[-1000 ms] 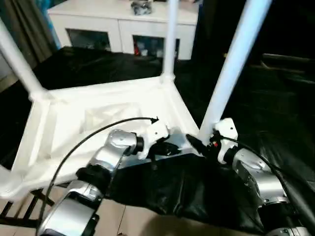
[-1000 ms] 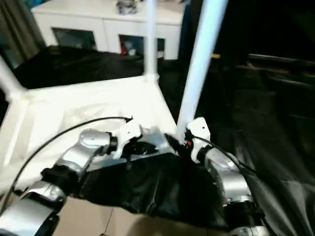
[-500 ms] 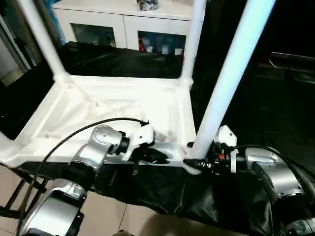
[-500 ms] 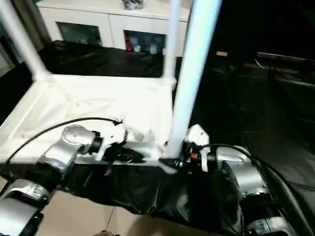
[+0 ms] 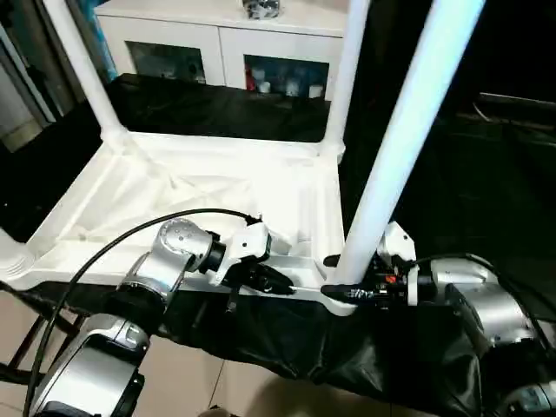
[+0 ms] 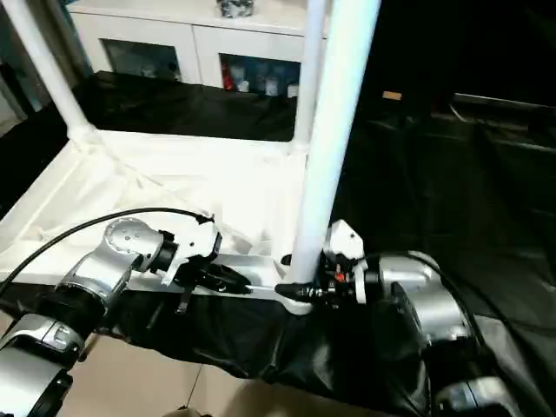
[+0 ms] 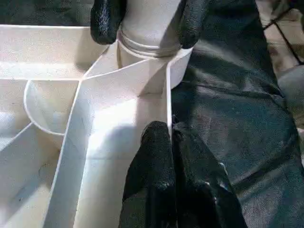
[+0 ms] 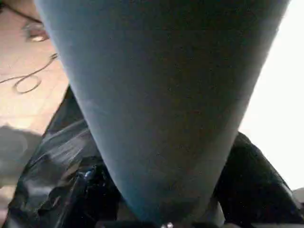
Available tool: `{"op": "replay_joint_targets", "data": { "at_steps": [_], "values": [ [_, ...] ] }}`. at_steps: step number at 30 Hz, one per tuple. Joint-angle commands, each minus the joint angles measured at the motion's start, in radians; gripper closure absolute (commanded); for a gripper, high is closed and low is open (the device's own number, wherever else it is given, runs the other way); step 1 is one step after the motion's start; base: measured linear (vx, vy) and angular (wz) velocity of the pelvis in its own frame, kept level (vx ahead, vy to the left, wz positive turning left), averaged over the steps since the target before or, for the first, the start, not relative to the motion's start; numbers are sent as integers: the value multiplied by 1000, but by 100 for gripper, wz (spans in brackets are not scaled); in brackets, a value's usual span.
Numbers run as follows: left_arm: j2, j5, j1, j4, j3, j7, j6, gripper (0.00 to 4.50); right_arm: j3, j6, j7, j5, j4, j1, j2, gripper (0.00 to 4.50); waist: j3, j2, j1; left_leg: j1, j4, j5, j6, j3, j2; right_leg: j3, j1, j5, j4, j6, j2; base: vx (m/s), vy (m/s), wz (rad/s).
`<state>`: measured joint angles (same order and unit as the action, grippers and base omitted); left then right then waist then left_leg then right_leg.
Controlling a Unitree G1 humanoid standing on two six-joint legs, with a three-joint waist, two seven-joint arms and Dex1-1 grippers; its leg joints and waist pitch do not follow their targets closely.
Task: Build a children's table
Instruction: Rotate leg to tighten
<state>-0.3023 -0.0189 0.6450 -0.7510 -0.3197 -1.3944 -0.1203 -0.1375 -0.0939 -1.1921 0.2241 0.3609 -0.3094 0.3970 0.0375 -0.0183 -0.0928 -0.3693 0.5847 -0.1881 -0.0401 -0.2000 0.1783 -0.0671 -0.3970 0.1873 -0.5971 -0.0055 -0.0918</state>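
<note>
The white tabletop (image 5: 200,187) lies upside down on a black sheet, ribbed side up. Four white legs stand in its corner sockets: far left (image 5: 78,65), far right (image 5: 347,69), near right and near left. My left gripper (image 5: 278,282) is shut on the thin near rim wall, seen pinched in the left wrist view (image 7: 172,135). My right gripper (image 5: 337,276) grips the near right leg just above its socket, a black finger (image 7: 107,19) on each side. That leg (image 8: 161,95) rises between the fingers (image 8: 251,185).
A white glass-doored cabinet (image 5: 217,43) stands behind the black-covered work surface (image 5: 217,104). Tiled floor (image 5: 200,382) shows below the near edge. A black cable (image 5: 130,239) arcs over my left forearm. To the right lies dark, crumpled sheeting (image 5: 486,174).
The camera has shifted. My right gripper has moved from beside the near right leg's base to around it, and its fingers have narrowed onto it. The left gripper has kept its hold on the rim.
</note>
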Motion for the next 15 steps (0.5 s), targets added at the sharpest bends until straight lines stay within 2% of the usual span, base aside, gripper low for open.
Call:
{"op": "replay_joint_targets", "data": {
  "at_steps": [1, 3, 5, 6, 7, 9, 10, 11, 13, 15],
  "values": [
    [28, -29, -3, -16, -24, 50, 20, 450, -1, -28, 78, -7, 1, 7, -29, 219, -47, 8, -1, 16, -77, -256, 45, 26, 64, 44, 42, 230, 71, -249, -69, 0, 0, 0],
    [59, -37, 4, -30, -10, 131, 50, 450, 16, -26, 222, -55, 23, 17, -71, 221, -44, 11, 4, 18, -81, -299, 20, 28, 61, 46, 40, 322, 81, -221, -72, 0, 0, 0],
    [92, -43, 7, -38, -1, 202, 75, 450, 31, -25, 344, -91, 45, 23, -112, 238, -38, 10, 14, 23, -86, -347, -11, 34, 60, 47, 32, 426, 93, -181, -73, 0, 0, 0],
    [118, -48, 8, -40, 4, 252, 94, 450, 48, -37, 436, -105, 60, 23, -147, 243, -37, 8, 15, 26, -88, -358, -18, 36, 60, 48, 30, 444, 96, -176, -74, 0, 0, 0],
    [143, -51, 9, -43, 8, 295, 117, 450, 66, -53, 515, -110, 73, 21, -182, 243, -33, 10, 20, 27, -90, -389, -24, 39, 57, 45, 30, 501, 104, -154, -75, 0, 0, 0],
    [202, -50, 11, -46, 20, 388, 149, 450, 100, -90, 682, -119, 90, 18, -260, 247, -28, 8, 27, 38, -92, -440, -38, 42, 55, 44, 18, 575, 115, -128, -74, 0, 0, 0],
    [220, -51, 12, -47, 23, 418, 158, 450, 107, -100, 732, -125, 93, 16, -286, 247, -28, 7, 35, 41, -92, -470, -45, 48, 53, 41, 19, 617, 120, -111, -75, 0, 0, 0],
    [241, -51, 14, -48, 26, 449, 163, 450, 111, -105, 778, -130, 99, 12, -312, 247, -32, 7, 39, 41, -93, -474, -42, 50, 52, 41, 19, 616, 123, -98, -74, 0, 0, 0],
    [269, -52, 18, -50, 30, 484, 162, 450, 109, -96, 817, -133, 104, 6, -349, 247, -34, 8, 42, 44, -94, -466, -28, 47, 50, 40, 18, 582, 128, -97, -71, 0, 0, 0],
    [280, -69, 21, -51, 20, 502, 147, 450, 105, -65, 815, -125, 91, 4, -382, 247, -35, 6, 41, 35, -100, -433, -12, 46, 51, 43, 24, 539, 126, -99, -71, 0, 0, 0]
  ]
}}
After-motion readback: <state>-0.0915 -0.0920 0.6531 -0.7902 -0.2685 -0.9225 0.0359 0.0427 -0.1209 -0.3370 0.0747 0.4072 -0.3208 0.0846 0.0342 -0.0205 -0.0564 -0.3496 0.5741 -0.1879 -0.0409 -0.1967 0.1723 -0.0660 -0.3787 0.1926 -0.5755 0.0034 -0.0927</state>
